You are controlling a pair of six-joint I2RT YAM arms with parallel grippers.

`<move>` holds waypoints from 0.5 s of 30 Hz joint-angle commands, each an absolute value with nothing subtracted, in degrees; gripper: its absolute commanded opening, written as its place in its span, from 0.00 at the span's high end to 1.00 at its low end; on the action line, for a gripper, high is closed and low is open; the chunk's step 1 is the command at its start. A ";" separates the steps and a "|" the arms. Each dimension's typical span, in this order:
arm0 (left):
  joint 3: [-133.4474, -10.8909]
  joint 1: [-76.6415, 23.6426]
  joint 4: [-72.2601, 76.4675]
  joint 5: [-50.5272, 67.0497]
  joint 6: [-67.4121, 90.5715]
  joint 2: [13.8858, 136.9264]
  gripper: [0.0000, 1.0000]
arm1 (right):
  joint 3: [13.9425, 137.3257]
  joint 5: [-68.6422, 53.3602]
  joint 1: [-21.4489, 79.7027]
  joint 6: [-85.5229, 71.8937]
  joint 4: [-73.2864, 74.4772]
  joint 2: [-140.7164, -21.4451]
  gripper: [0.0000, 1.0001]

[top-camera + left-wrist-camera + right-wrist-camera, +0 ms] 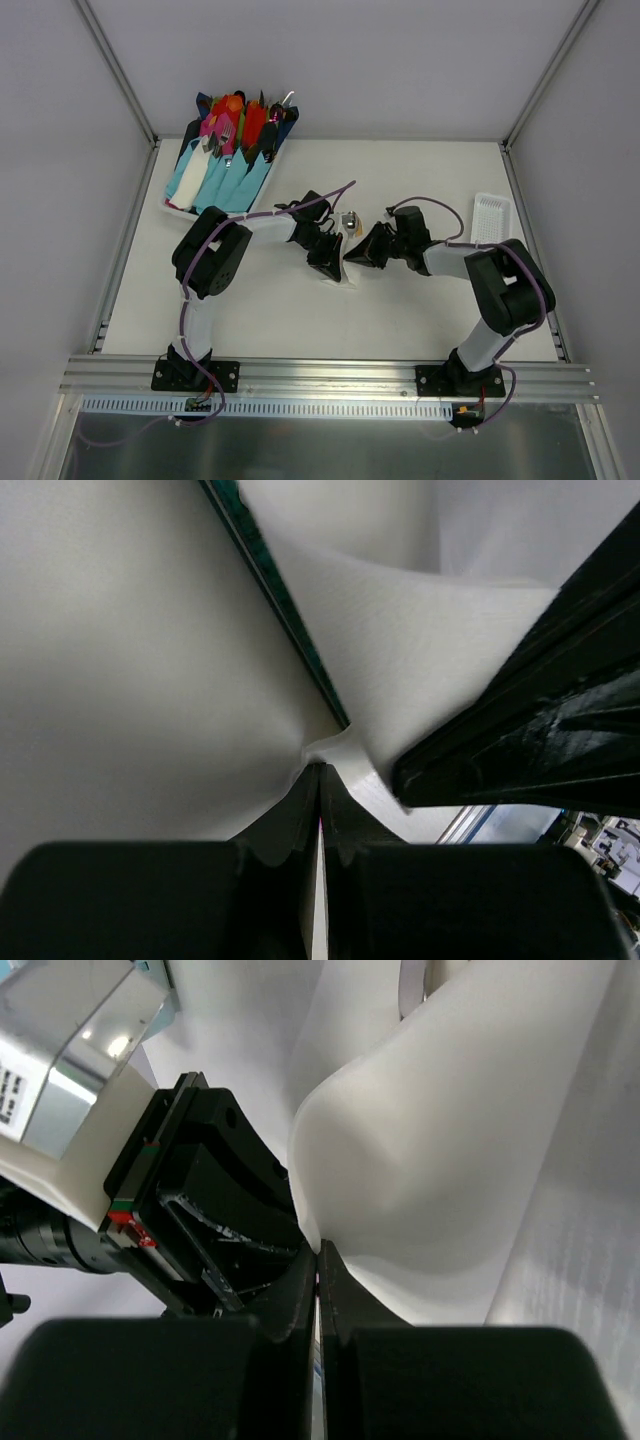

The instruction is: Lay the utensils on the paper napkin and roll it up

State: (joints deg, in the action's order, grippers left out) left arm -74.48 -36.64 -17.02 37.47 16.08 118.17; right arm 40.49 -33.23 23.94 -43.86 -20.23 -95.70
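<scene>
The paper napkin [420, 610] is lifted off the table in a curved white fold; it also shows in the right wrist view [430, 1160]. In the top view only a small white bit of it [336, 279] shows under the two grippers. My left gripper [320, 768] is shut on the napkin's edge. My right gripper [318, 1252] is shut on the same edge right beside it. The two meet fingertip to fingertip mid-table, left gripper [333, 268] and right gripper [350, 258]. A thin dark strip [280, 600] runs along the fold; I cannot tell if it is a utensil. A silver utensil and a yellowish one show just behind the grippers.
A white bin of pink, red and orange cutlery in light-blue wraps [225, 165] stands at the back left. A small white slotted tray [490, 215] lies at the right edge. Metal rails [130, 230] border the table.
</scene>
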 commanded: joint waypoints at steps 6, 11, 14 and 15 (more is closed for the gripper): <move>-74.00 -36.04 -18.11 33.40 15.03 120.41 1.00 | 42.98 -32.43 25.75 -50.80 -31.73 -100.81 1.00; -73.83 -35.86 -18.10 34.10 15.29 119.89 1.00 | 42.45 -31.64 25.93 -52.03 -31.64 -103.70 1.00; -73.48 -35.77 -18.02 34.19 15.21 119.18 1.00 | 42.01 -31.38 25.93 -52.56 -31.64 -104.94 1.00; -73.48 -35.77 -17.93 34.28 15.12 119.01 1.00 | 41.84 -31.29 25.93 -52.56 -31.55 -105.29 1.00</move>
